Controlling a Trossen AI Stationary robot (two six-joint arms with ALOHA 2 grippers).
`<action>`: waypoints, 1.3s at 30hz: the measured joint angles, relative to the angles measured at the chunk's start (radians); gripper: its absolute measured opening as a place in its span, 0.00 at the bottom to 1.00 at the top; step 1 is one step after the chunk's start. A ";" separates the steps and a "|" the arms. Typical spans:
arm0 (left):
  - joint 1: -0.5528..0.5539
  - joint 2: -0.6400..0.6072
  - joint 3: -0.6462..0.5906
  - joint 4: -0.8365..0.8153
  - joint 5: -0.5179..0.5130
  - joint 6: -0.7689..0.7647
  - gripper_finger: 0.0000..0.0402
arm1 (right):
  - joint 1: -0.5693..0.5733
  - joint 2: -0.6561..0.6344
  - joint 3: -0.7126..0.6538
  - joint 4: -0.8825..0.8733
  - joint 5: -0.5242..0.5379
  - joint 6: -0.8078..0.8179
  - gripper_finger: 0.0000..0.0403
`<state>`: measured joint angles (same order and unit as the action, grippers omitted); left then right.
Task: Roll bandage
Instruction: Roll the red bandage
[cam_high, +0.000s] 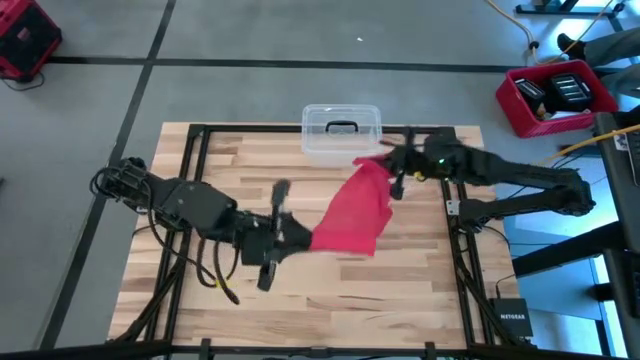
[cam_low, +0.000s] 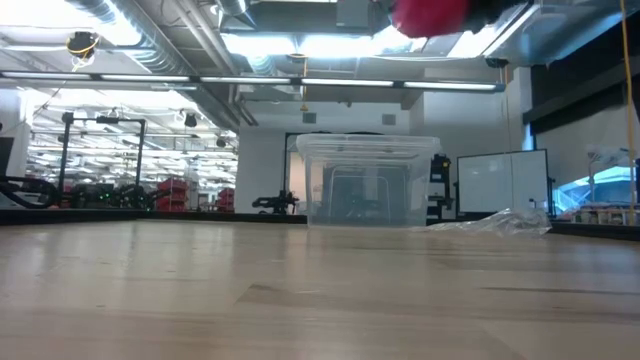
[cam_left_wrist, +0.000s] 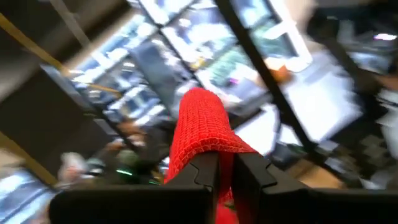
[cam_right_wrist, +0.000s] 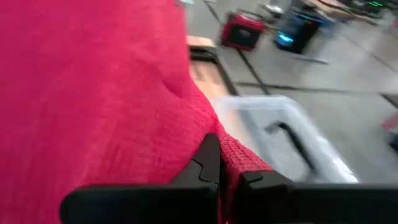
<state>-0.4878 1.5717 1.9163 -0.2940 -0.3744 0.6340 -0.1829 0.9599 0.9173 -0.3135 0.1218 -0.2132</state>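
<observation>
The bright red bandage (cam_high: 355, 208) is a band stretched in the air between my two grippers, above the middle of the wooden table (cam_high: 400, 290). My left gripper (cam_high: 305, 238) is shut on its near-left end. My right gripper (cam_high: 385, 165) is shut on its far-right end, beside the clear box. In the low view only a bit of red (cam_low: 430, 15) shows at the top. The bandage fills the left half of the right wrist view (cam_right_wrist: 93, 93) and rises past my left fingers in the left wrist view (cam_left_wrist: 202, 127). My left gripper pinches the bandage's near-left end (cam_left_wrist: 217, 146) between its two fingers, coming level from the table's left. The band runs away from the fingers, lifted clear of the table. My right gripper pinches the bandage's far-right end (cam_right_wrist: 239, 158) between its two fingers, coming from the table's right. The cloth spreads wide from the fingers and hangs clear of the table.
A clear plastic box with a dark handle (cam_high: 341, 131) stands at the table's far edge, also in the low view (cam_low: 368, 180). A crinkled clear wrapper (cam_low: 505, 222) lies to its right. A red bin (cam_high: 553, 97) sits on the floor beyond the table.
</observation>
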 joint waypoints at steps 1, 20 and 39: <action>0.007 -0.003 0.000 0.036 -0.020 0.018 0.04 | 0.000 0.008 -0.026 0.044 -0.034 0.003 0.00; 0.158 -0.010 0.000 0.171 -0.183 0.197 0.04 | 0.143 0.157 -0.131 0.342 -0.210 0.133 0.03; 0.154 -0.010 0.000 0.036 -0.187 0.136 0.04 | 0.143 0.078 0.106 -0.035 0.014 0.264 0.58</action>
<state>-0.3338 1.5620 1.9163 -0.2577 -0.5617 0.7696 -0.0395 1.0379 1.0229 -0.3481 0.1361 0.0511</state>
